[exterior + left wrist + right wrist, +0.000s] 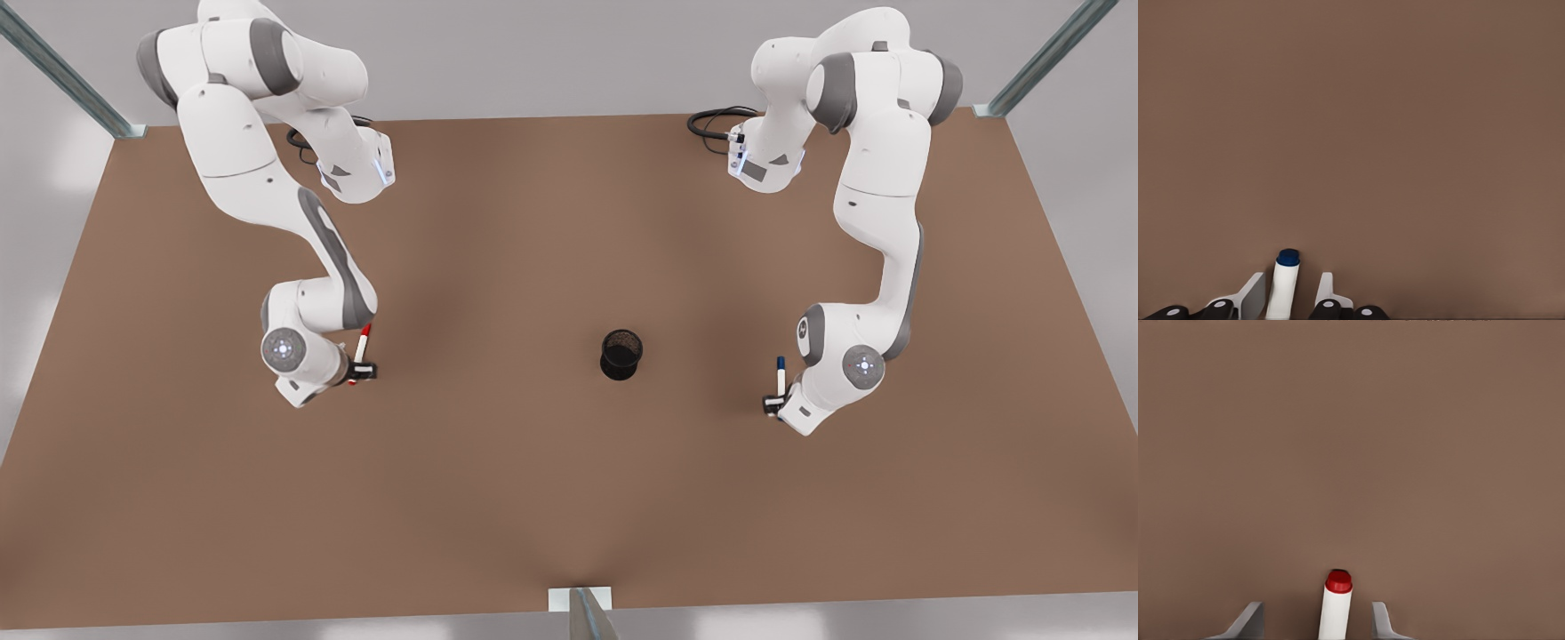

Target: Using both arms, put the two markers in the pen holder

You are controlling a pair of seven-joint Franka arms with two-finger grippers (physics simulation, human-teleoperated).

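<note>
The blue-capped marker (pixel 781 378) lies on the brown table (pixel 569 498) at the front view's right. My left gripper (pixel 773 404) straddles its near end; in the left wrist view the blue-capped marker (pixel 1286 283) sits between the fingers of the left gripper (pixel 1290 279), with narrow gaps on both sides. At the front view's left my right gripper (pixel 363 371) hangs over the red-capped marker (pixel 362 349). It is open, and the red-capped marker (pixel 1337 607) lies midway in the wide gap of the right gripper (pixel 1317 608). The black mesh pen holder (pixel 621 354) stands upright between the two arms.
Black cables (pixel 716 120) loop at the arm bases along the table's far edge. Metal frame posts (pixel 587 613) stand at the corners and at the middle of the near edge. Bare table surrounds the holder.
</note>
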